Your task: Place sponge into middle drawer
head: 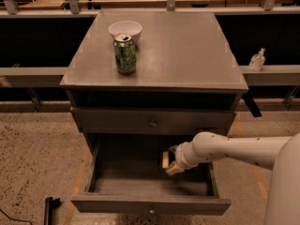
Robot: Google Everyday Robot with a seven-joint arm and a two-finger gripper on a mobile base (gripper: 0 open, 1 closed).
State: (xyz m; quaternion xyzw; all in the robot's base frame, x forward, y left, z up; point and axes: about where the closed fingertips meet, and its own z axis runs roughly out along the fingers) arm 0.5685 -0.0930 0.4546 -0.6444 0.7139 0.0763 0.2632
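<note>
One arm (243, 150) reaches in from 3 o'clock, its hand (170, 163) low inside the open middle drawer (150, 204), toward the tray's 3 o'clock side. The hand is open and holds nothing; one of its pale fingers shows at the hand's 9 o'clock edge; whether it touches the drawer floor I cannot tell. Above, the knobbed drawer front (153, 123) is closed. On the counter (183, 50), a green can (124, 53) stands upright toward 10 o'clock, a white bowl (125, 29) just beyond it at 12 o'clock. A small bottle (257, 60) stands on a ledge past the counter's 3 o'clock edge.
</note>
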